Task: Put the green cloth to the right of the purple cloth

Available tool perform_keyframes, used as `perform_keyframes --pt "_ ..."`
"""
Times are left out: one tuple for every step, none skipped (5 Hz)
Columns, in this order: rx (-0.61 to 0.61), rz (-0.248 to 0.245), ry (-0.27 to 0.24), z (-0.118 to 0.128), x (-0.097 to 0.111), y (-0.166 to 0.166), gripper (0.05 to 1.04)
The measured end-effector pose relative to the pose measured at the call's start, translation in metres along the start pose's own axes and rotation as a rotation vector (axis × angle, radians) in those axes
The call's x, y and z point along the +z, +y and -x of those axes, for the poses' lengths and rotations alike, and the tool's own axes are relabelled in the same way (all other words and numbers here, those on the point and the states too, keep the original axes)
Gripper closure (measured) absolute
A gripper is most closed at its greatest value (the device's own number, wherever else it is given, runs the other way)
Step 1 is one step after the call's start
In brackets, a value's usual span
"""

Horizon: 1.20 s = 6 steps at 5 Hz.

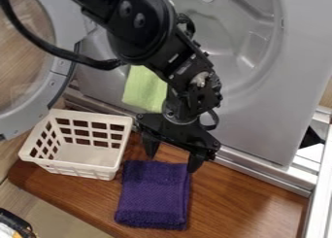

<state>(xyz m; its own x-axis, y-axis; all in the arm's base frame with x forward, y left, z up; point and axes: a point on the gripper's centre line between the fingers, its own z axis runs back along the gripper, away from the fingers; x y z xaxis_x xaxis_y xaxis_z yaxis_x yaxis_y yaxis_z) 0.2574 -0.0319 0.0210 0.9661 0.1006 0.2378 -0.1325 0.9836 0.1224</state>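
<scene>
The black gripper (172,163) hangs over the back edge of the purple cloth, its two fingers spread wide with nothing held between them. Folded into a rectangle, the purple cloth (153,195) lies on the wooden surface in front of the gripper and right of the basket. The light green cloth (144,88) is farther back, by the grey machine's opening and partly hidden behind the arm.
A white plastic basket (77,170) stands on the left of the wooden board (237,198). Behind rises a grey machine front (259,130) with its round door (60,72) swung open at the left. A metal rail (259,175) borders the board.
</scene>
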Motion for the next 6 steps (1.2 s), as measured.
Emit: perform_keyframes --pt "-0.005 -0.003 0.016 0.002 -0.004 0.0 0.084" --pt "0.013 0.011 0.006 -0.007 -0.001 0.008 0.084" --pt "0.046 0.027 -0.038 -0.026 0.005 0.014 0.084" --pt "0.112 0.064 -0.09 -0.052 0.012 0.025 0.084" --pt "0.156 0.075 -0.118 -0.075 0.009 0.033 0.084" --pt "0.165 0.027 -0.116 -0.09 0.004 0.045 0.084"
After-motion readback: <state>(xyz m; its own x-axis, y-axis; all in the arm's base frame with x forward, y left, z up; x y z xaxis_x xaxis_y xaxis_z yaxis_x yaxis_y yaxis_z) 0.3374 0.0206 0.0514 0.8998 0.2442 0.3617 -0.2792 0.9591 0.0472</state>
